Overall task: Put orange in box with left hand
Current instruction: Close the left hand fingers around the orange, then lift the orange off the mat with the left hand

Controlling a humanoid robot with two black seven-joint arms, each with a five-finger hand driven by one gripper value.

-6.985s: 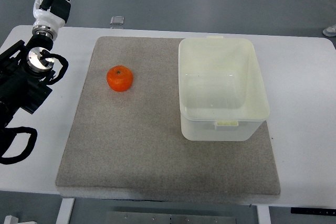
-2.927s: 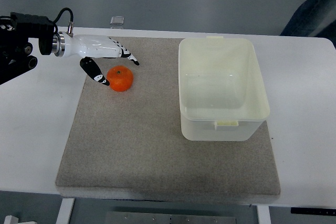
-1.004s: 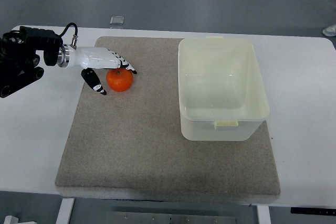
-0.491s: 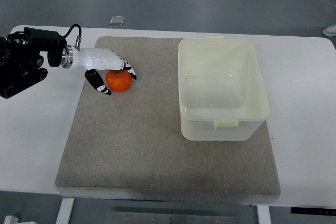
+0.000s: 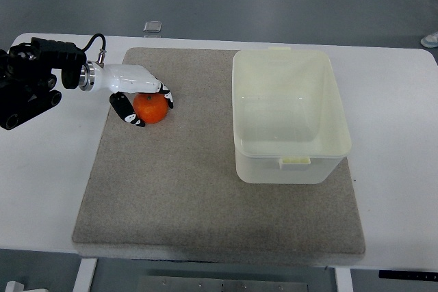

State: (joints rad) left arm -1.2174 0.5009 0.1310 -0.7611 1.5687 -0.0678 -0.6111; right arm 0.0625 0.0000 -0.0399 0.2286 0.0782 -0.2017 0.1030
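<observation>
Top view, pale box [image 5: 291, 162] on the mat's [image 5: 205, 196] right half holding nothing, left hand [image 5: 137, 90] grasping the orange [image 5: 152, 108] near the mat's left edge, bare mat between them.

Left hand [image 5: 140, 96] has a glossy white shell with black-tipped fingers [image 5: 167, 96] marked with small white specks, joined by a silver metal wrist ring to a blocky matte-black forearm [image 5: 27, 81], with a thin black cable looping over the wrist.
</observation>
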